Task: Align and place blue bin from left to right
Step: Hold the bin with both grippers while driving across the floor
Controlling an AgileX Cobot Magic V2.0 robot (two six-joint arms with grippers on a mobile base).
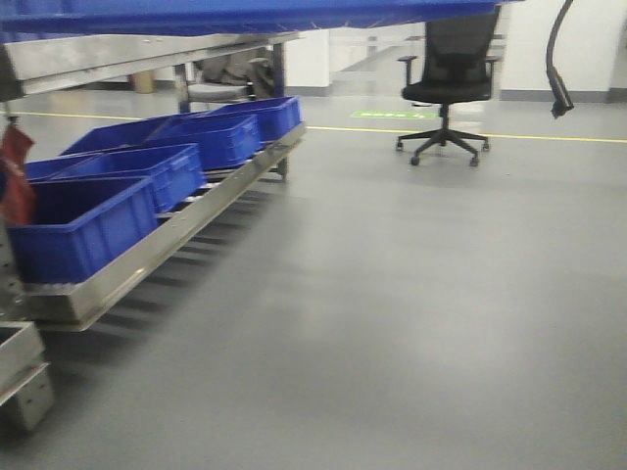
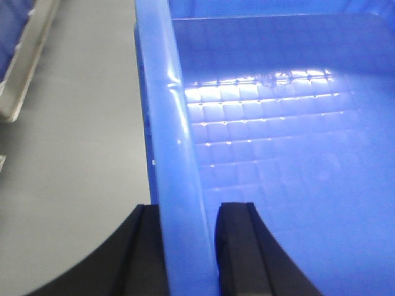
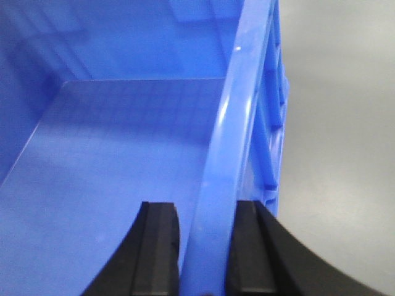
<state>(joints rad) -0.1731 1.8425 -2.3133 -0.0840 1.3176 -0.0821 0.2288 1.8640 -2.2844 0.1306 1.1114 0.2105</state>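
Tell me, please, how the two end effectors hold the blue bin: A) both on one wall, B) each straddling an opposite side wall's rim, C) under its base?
B: the left end effector and right end effector each have one finger inside and one outside the blue bin, on opposite walls.

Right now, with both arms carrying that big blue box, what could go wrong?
Both pairs of jaws pinch only the rim of the blue bin, one on each side; uneven arm motion could tilt it or let it slip. Held high, it hides the top of the front view, so it might bump the blue crates on the rack when lowered.
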